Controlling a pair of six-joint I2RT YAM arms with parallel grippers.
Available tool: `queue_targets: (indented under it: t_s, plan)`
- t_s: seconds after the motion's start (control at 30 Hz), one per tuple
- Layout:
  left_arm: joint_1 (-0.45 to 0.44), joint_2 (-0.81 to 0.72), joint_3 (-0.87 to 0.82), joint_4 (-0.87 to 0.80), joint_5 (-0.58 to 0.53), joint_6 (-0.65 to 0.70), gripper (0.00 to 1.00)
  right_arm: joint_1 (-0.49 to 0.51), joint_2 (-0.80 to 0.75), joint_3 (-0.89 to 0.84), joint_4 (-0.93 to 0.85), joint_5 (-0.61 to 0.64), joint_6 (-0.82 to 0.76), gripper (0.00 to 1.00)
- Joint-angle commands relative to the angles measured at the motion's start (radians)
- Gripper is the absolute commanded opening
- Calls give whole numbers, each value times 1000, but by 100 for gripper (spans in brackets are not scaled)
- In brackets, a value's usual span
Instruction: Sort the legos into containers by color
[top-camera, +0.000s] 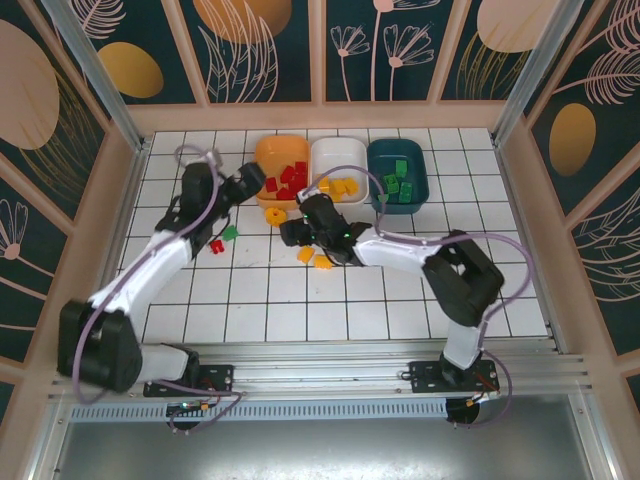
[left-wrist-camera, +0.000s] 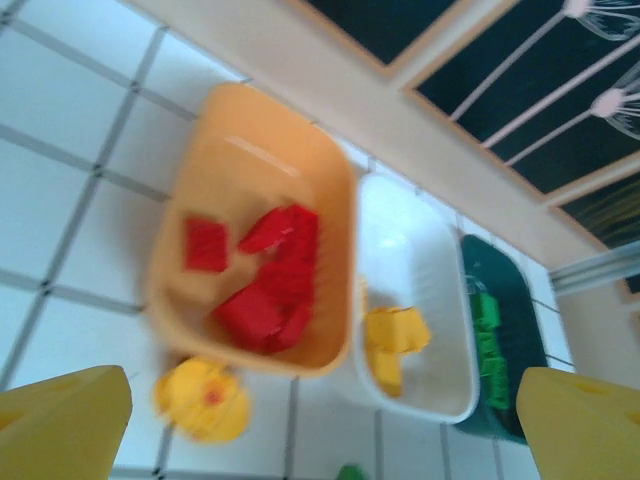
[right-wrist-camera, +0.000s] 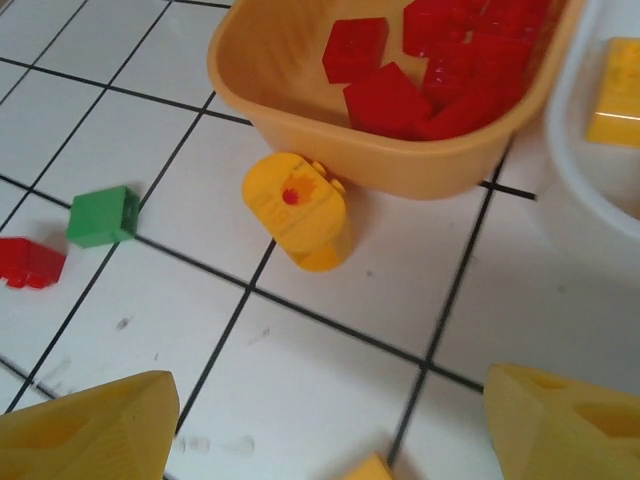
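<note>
I can read no writing from here: no words, numbers, labels or brand marks on the tiled surface (top-camera: 400, 290), the orange bin (right-wrist-camera: 262, 88), the white bin (top-camera: 338, 148) or the teal bin (top-camera: 395, 146). The nearest thing to a sign is a small red spot on the rounded yellow piece (right-wrist-camera: 298, 212) just beside the orange bin, with no letter legible in it. The wall panels (top-camera: 265, 45) carry painted leaves and flowers, not lettering.
</note>
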Motion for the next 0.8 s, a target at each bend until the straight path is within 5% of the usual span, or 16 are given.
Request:
queue_targets:
  t_s: [0.0, 0.23, 0.77]
  plan:
    - [42, -96, -141, -31, -58, -35, 98, -14, 90, 127, -30, -43, -12, 81]
    - [59, -243, -170, -187, -95, 25, 98, -24, 274, 334, -130, -73, -8, 81]
    - [63, -187, -132, -176, -47, 13, 99, -48, 380, 430, -163, -106, 17, 80]
